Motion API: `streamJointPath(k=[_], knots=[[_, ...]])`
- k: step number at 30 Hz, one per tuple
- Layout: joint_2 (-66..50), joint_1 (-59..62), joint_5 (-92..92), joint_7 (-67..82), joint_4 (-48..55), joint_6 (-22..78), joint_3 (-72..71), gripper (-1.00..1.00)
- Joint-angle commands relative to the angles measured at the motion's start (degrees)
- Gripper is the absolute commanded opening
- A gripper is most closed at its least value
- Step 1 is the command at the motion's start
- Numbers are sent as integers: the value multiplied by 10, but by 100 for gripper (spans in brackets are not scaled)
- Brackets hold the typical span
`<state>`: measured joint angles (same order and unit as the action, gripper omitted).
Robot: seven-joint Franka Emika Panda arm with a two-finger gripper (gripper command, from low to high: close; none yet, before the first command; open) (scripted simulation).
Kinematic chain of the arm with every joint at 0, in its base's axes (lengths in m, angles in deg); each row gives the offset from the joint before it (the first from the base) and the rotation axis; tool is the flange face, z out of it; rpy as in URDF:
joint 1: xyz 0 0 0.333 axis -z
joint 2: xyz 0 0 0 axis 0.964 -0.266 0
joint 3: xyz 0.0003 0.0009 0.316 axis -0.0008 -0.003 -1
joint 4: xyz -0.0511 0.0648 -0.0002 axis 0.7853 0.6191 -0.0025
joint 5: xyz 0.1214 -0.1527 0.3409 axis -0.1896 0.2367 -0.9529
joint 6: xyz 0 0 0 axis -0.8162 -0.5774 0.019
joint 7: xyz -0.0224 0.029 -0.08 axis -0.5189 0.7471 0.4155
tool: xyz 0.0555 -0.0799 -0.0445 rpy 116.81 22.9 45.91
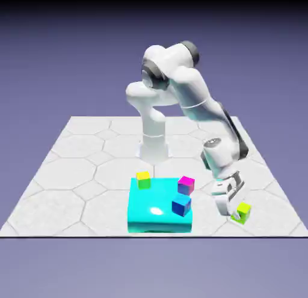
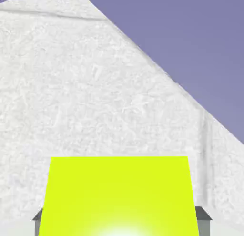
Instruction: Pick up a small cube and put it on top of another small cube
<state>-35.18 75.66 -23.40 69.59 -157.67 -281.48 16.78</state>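
My gripper [image 1: 237,217] is closed around the lime-green cube [image 2: 119,197]; I should lift straight up, keeping it level.

Exterior view: plain blue-violet backdrop [image 1: 48,68], grading to black along the top. Pale worktop [image 1: 66,200] with cracked-stone patterning and a dark front edge. Hand view: worktop's straight border crosses obliquely against the backdrop.
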Motion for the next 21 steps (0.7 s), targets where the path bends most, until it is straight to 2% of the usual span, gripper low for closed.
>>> streamJointPath(k=[1, 3, 21], knots=[[21, 13, -1, -4, -14, 8, -12, -100], [62, 40, -3, -12, -42, 24, -36, -100], [331, -192, 143, -143, -169, 125, 336, -100]])
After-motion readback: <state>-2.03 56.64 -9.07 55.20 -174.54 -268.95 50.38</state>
